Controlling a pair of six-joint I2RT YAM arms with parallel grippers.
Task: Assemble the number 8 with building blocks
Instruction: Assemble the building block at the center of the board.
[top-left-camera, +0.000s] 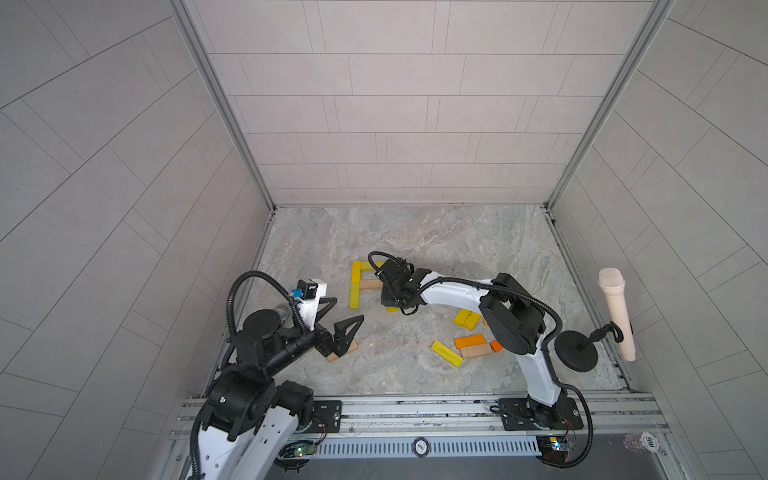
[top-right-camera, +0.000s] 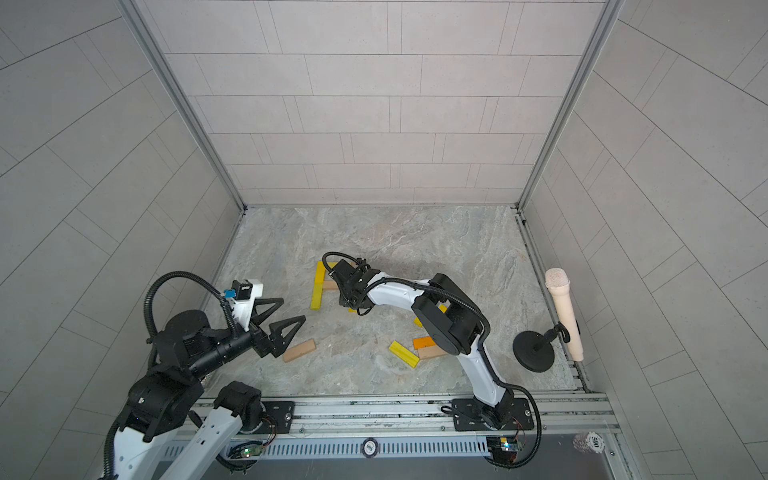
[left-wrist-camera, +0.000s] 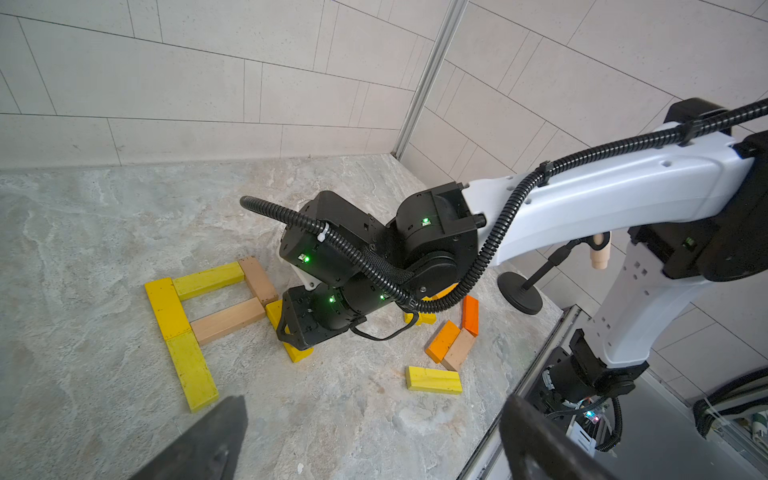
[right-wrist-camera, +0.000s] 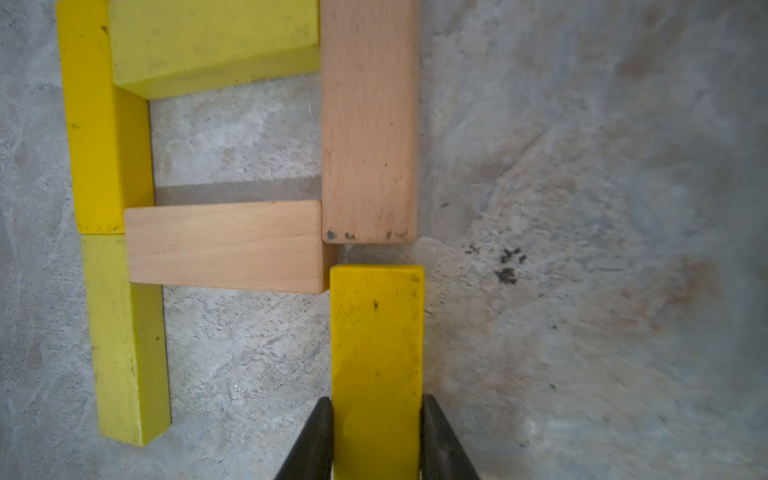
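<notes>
Two hands here: my left gripper (top-left-camera: 349, 307) hangs spread wide, holding nothing, near a lone tan block (top-right-camera: 299, 350). Beside my right arm (top-left-camera: 536, 365) lie loose building blocks (top-left-camera: 446, 353), yellow, orange and tan. Farther out, my right gripper (right-wrist-camera: 377, 399) clamps a yellow block (right-wrist-camera: 376, 332) by its sides, its far end just short of the tan side bar (right-wrist-camera: 368, 124) of the unfinished number 8 (right-wrist-camera: 224, 245): five bars flat on the table (top-left-camera: 415, 232).
</notes>
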